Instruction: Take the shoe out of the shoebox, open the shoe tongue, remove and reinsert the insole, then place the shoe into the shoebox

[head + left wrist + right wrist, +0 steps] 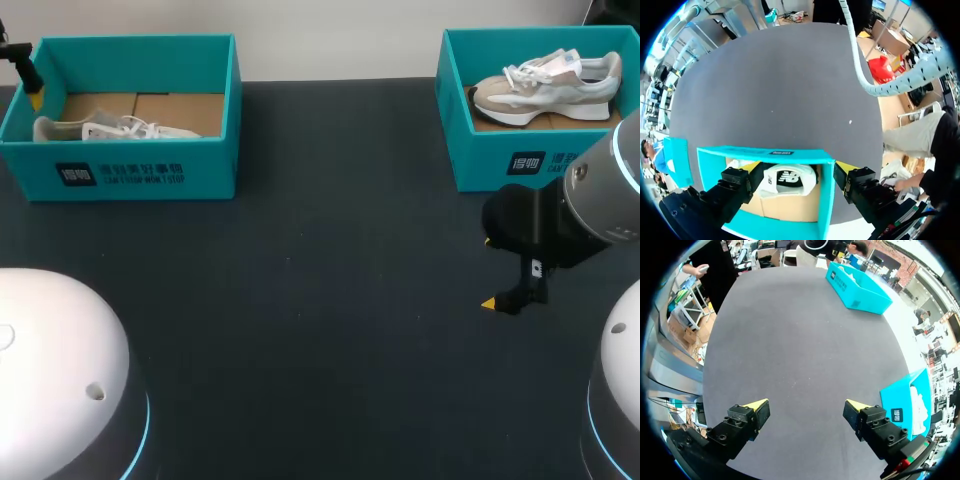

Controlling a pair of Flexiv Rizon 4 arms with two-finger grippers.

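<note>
- Over left shoebox (826,195): left gripper (798,167) wide open, empty; shoe (787,180) inside, not grabbed yet.
- Above table (790,340): right gripper (806,404) open, empty.
- All steps left.

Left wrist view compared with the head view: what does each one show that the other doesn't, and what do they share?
Only the left wrist view shows both fingers of the left gripper spread open over the left shoebox, and a dark mark on the white shoe. Only the head view shows the right gripper above the bare table. Both show the white shoe lying in its teal box on the dark table.
</note>
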